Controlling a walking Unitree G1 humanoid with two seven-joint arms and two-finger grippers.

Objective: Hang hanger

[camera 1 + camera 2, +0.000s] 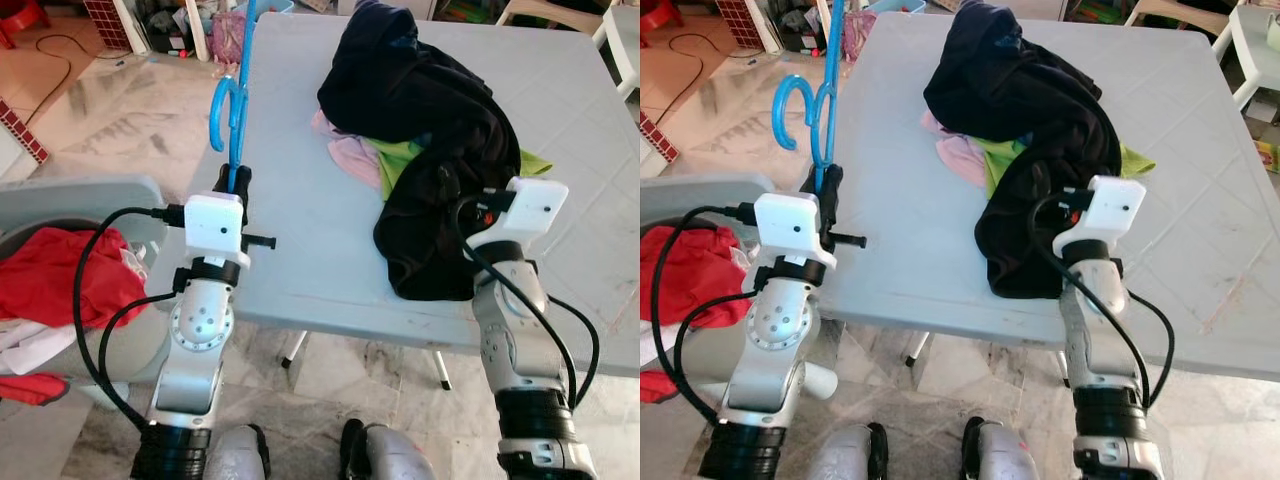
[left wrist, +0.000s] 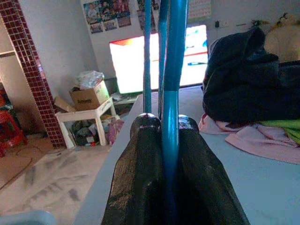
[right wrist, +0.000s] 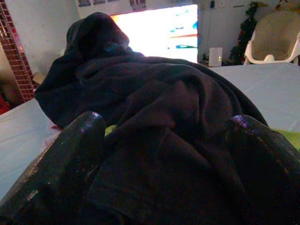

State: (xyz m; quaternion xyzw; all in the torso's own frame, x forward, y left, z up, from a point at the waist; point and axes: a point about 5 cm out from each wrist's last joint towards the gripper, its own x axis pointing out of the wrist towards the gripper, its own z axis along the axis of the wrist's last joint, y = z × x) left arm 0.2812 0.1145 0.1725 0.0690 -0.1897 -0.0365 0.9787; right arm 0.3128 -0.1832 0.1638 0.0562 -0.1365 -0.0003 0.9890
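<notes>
A blue plastic hanger (image 1: pixel 233 95) stands upright at the table's left edge, its hook curling left. My left gripper (image 1: pixel 236 182) is shut on its lower bar; in the left wrist view the blue bar (image 2: pixel 169 93) runs up between the two black fingers (image 2: pixel 140 154). A dark navy garment (image 1: pixel 430 140) lies heaped on the grey table (image 1: pixel 300 230), over pink (image 1: pixel 350 160) and green (image 1: pixel 400 160) clothes. My right gripper (image 3: pixel 164 154) is open, its fingers (image 3: pixel 65 154) spread above the near part of the dark garment.
A grey basket (image 1: pixel 60 200) with red (image 1: pixel 55 275) and white laundry stands at my left, below the table's edge. White plastic chairs (image 1: pixel 1250 40) stand beyond the table at right. Clutter and a small white table (image 2: pixel 86 117) sit on the floor at the back left.
</notes>
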